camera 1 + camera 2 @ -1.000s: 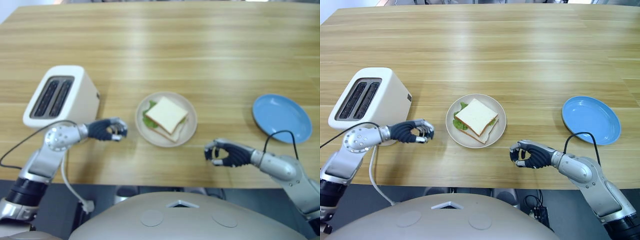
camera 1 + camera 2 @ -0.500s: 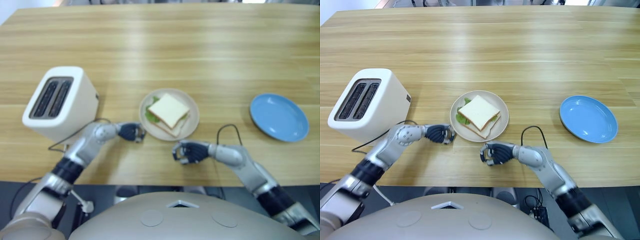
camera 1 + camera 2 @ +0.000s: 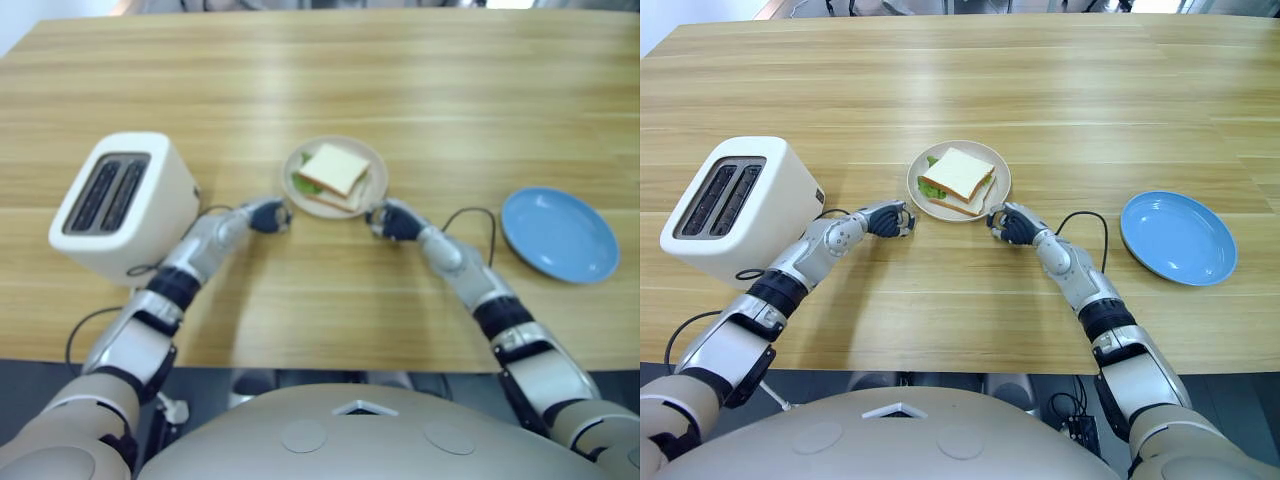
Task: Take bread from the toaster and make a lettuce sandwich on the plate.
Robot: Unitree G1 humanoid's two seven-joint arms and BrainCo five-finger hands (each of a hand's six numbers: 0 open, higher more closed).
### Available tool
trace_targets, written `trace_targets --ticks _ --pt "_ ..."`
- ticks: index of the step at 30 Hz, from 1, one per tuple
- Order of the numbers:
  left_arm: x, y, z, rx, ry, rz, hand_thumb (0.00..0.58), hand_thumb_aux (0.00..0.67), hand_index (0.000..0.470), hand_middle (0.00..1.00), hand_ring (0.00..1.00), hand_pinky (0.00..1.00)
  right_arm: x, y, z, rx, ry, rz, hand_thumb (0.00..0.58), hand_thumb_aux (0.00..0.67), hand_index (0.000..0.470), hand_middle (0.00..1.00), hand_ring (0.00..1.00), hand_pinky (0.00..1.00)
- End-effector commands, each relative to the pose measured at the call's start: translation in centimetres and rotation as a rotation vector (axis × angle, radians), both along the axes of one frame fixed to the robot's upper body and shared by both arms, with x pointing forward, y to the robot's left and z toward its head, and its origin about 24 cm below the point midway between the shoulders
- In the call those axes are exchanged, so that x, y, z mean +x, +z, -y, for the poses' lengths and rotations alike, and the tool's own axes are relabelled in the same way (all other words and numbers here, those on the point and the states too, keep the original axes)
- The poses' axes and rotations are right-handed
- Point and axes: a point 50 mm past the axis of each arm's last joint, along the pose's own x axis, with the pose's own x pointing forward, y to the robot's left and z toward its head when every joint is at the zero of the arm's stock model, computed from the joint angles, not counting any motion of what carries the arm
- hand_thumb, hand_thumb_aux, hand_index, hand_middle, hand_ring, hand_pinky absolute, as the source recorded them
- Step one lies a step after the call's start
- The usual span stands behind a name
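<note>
bench: pale wood planks with a fine lengthwise grain and a smooth, matte face are carrying everything here.
toaster: a cream, boxy shell with rounded corners is standing at the robot's left, well apart from the plate, with its two long dark slots facing up.
plate: a round beige dish with a shallow raised rim is sitting near the middle of the bench, between the two hands.
sandwich: two square white slices, soft-looking with thin tan crusts, are lying stacked on the plate, the upper one sitting slightly askew over the lower.
lettuce: a ruffled green leaf is poking out from between the slices on the side toward the toaster.
left hand: the dark fingers, at the end of a silver metal forearm, are curling inward with their tips pressed together, pinching nothing that can be seen. The hand is resting just beside the plate's near-left rim.
right hand: the dark fingers are curling into a loose fist, gripping nothing visible. The hand is sitting at the plate's near-right rim, so close that touching or apart cannot be told.
cable: a thin black loop is arching off the right forearm above the bench.
blue plate: a glossy, round, sky-blue dish with a shallow well is lying at the robot's right, well apart from the sandwich.
</note>
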Motion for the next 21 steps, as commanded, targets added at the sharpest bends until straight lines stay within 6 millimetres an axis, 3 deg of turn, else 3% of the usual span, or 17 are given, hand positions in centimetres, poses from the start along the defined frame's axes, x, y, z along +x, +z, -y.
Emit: trace_targets --ticks 1,2,3,4,5,6,7,8,9,12,15,19,21 --pt "1.1 0.9 -0.2 -0.065 0.062 0.095 0.528 0.470 0.323 1.00 1.00 1.00 0.0 -0.4 0.6 0.001 -0.042 0.031 0.580 0.670 0.460 1.00 1.00 1.00" --pt "1.3 1.3 -0.2 -0.089 0.070 0.119 0.436 0.336 0.231 0.52 0.52 0.52 -0.1 -0.4 0.7 0.002 -0.043 0.037 0.580 0.670 0.460 1.00 1.00 1.00" --pt "1.4 1.8 -0.3 -0.134 0.078 0.141 0.436 0.336 0.231 0.52 0.52 0.52 -0.2 -0.3 0.7 0.005 -0.042 0.045 0.580 0.670 0.460 1.00 1.00 1.00" --pt "1.5 2.4 -0.4 -0.173 0.086 0.165 0.000 0.000 0.000 0.00 0.00 0.00 -0.3 -0.1 0.8 0.010 -0.039 0.053 0.580 0.670 0.460 1.00 1.00 1.00" --pt "1.5 3.2 -0.8 -0.211 0.103 0.209 0.000 0.000 0.000 0.00 0.00 0.00 -0.5 0.2 0.8 0.021 -0.032 0.069 0.580 0.670 0.460 1.00 1.00 1.00" --pt "1.5 4.1 -1.2 -0.255 0.118 0.248 0.000 0.000 0.000 0.00 0.00 0.00 -0.7 0.6 0.8 0.040 -0.028 0.087 0.575 0.610 0.419 0.75 0.75 0.75" --pt "1.4 4.9 -1.6 -0.319 0.136 0.275 0.000 0.000 0.000 0.00 0.00 0.00 -0.9 1.0 0.8 0.070 -0.030 0.109 0.487 0.402 0.276 0.00 0.00 0.00" --pt "1.2 5.9 -2.0 -0.428 0.168 0.287 0.000 0.000 0.000 0.00 0.00 0.00 -1.1 1.8 0.9 0.123 -0.043 0.135 0.400 0.297 0.204 0.00 0.00 0.00" --pt "0.9 6.7 -2.4 -0.548 0.204 0.286 0.000 0.000 0.000 0.00 0.00 0.00 -1.3 2.5 0.9 0.191 -0.062 0.160 0.000 0.000 0.000 0.00 0.00 0.00" --pt "-0.6 7.9 -3.4 -1.037 0.329 0.203 0.000 0.000 0.000 0.00 0.00 0.00 -2.0 4.9 1.3 0.545 -0.189 0.212 0.000 0.000 0.000 0.00 0.00 0.00" --pt "-2.1 6.9 -3.4 -1.386 0.412 0.131 0.000 0.000 0.000 0.00 0.00 0.00 -2.4 4.4 1.1 0.817 -0.290 0.106 0.000 0.000 0.000 0.00 0.00 0.00" --pt "-3.4 3.7 -1.9 -1.571 0.539 0.038 0.000 0.000 0.000 0.00 0.00 0.00 -3.1 2.4 -0.5 0.850 -0.321 0.023 0.000 0.000 0.000 0.00 0.00 0.00" --pt "-3.5 2.5 -1.0 -1.572 0.584 0.012 0.000 0.000 0.000 0.00 0.00 0.00 -3.3 1.6 -1.0 0.875 -0.350 0.004 0.000 0.000 0.000 0.00 0.00 0.00"
